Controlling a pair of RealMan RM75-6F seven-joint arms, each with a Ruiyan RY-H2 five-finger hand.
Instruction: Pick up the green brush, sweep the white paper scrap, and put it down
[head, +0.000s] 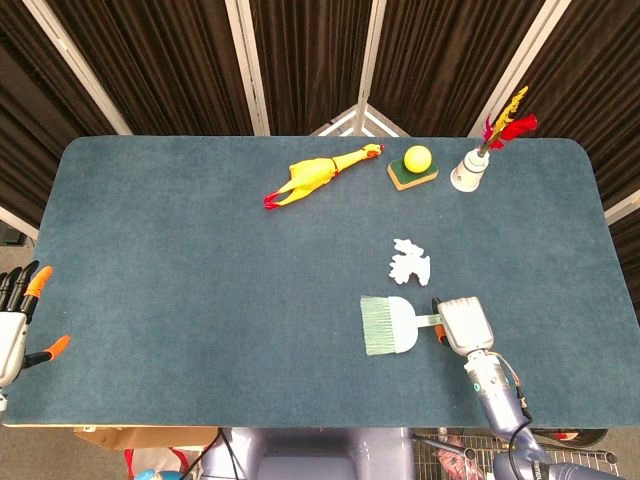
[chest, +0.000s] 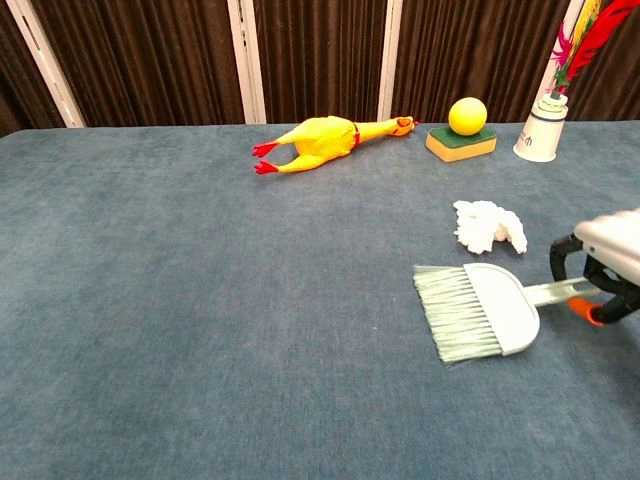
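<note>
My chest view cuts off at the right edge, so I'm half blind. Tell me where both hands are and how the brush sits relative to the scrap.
Observer: The head view shows the whole right hand over the handle of the green brush, gripping it.
Operator: Now the left hand.
Observer: The left hand is at the left edge of the table, fingers apart, holding nothing.
Operator: Give me the scrap.
Observer: From above, the white paper scrap lies just beyond the brush head, apart from it.
</note>
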